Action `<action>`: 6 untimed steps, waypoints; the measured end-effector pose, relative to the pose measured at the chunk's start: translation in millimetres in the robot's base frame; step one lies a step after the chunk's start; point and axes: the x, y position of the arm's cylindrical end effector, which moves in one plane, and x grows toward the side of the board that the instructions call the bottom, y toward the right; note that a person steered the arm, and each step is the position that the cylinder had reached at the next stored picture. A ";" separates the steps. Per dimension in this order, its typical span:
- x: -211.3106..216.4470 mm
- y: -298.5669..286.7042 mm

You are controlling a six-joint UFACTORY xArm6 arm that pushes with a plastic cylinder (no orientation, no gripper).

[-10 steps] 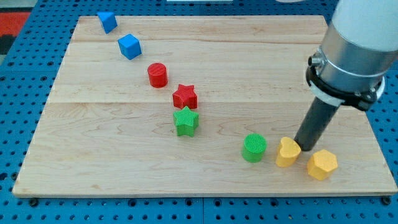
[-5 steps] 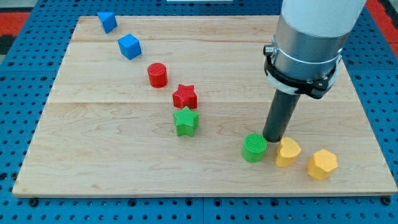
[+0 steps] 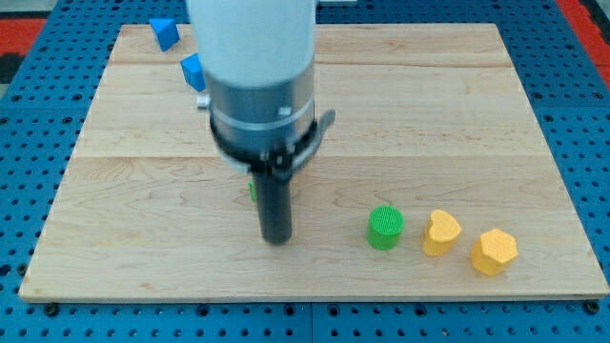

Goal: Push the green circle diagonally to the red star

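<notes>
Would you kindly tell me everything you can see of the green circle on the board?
The green circle is a short, upright cylinder with a ridged, matte top that looks 3D-printed. It stands flat on the wooden board, near the view's bottom right, touching nothing. The yellow heart sits just to its right with a small gap. My tip rests on the board to its left, clearly apart from it.

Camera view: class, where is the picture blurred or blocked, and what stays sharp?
Camera view: the arm and my tip look slightly soft and hide the red blocks and most of the green star; the green circle and the yellow blocks are sharp; light even, shadows faint.
</notes>
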 end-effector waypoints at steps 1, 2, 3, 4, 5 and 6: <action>17.5 22.9; 6.2 77.3; 3.3 97.9; -2.5 97.9; -17.5 98.0; -16.8 97.1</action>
